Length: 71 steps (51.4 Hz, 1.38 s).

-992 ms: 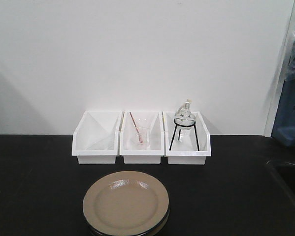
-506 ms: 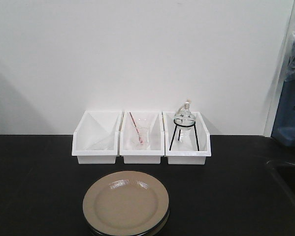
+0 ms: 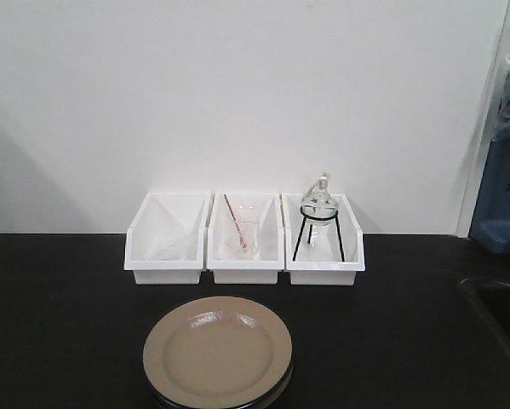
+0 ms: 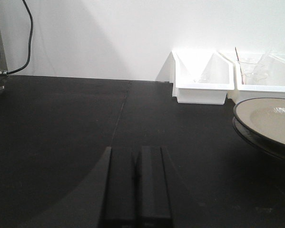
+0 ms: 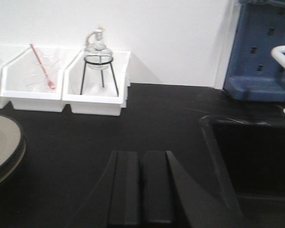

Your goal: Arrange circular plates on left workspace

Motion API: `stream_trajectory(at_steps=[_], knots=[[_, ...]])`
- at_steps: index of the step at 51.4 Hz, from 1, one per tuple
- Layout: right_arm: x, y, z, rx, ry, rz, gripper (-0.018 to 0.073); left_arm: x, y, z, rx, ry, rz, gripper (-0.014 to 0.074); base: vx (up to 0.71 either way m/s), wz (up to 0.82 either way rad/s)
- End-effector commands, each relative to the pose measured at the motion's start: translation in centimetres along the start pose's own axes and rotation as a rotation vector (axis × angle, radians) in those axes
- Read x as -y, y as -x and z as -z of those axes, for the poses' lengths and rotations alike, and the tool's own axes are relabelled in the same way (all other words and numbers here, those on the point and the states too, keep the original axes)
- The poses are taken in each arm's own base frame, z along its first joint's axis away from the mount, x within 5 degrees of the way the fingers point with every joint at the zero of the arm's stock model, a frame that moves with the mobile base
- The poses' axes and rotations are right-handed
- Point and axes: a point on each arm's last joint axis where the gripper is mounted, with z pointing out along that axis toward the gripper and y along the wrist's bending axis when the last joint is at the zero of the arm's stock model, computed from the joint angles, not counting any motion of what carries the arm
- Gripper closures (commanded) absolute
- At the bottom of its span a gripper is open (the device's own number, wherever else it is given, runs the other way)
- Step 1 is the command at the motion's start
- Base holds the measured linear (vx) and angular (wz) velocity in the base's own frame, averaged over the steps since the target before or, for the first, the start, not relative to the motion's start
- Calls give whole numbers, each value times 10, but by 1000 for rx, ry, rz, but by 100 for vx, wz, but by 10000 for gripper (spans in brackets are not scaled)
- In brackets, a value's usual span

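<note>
Hovering low over the flat matte black countertop (image 3: 59,324), my left gripper (image 4: 135,183) has its jaws pressed together, nothing between them; same for my right gripper (image 5: 141,187), fingers closed flat with no gap and nothing held. Glossy tan round plates (image 3: 218,351) sit stacked on the counter, one on the other, dark rim of the lower one showing under the top one. From the front view the stack is at 6 o'clock of the middle white rectangular bin (image 3: 244,243), near it but apart. In my left wrist view the stack is at 2 o'clock of my fingers, well apart; in my right wrist view it's at 9 o'clock, cut by the frame edge. Three white bins in a row against the wall, touching side to side: left white bin (image 3: 167,239), middle one with a clear glass beaker and red rod (image 3: 240,228), right white bin (image 3: 325,243) with a round glass flask on a black wire tripod (image 3: 318,221). Recessed black sink basin (image 5: 256,161) at 3 o'clock of my right gripper.
</note>
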Motion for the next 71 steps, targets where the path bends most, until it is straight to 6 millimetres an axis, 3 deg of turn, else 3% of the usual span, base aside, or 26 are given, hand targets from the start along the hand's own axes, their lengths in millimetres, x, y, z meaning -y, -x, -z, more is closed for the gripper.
stream_trajectory(at_steps=[1,7,13,21,27,34,71], knots=[[3,15,2,89,-36,5,564,0,1,0,76,-2,6,596,0,0],[3,16,3,91,-37,37,564,0,1,0,76,-2,6,596,0,0],[1,8,18,66,-19,59,564,0,1,0,76,-2,6,596,0,0],[-1,-38,44,149,-50,-30,564,0,1,0,76,-2,6,596,0,0],[-5,-87,58,183,-48,-67,564,0,1,0,76,-2,6,596,0,0],[-7,-115,65,236,-51,-57,564,0,1,0,76,-2,6,596,0,0],[-8,-121,67,263,-51,-64,564,0,1,0,75,-2,6,596,0,0]])
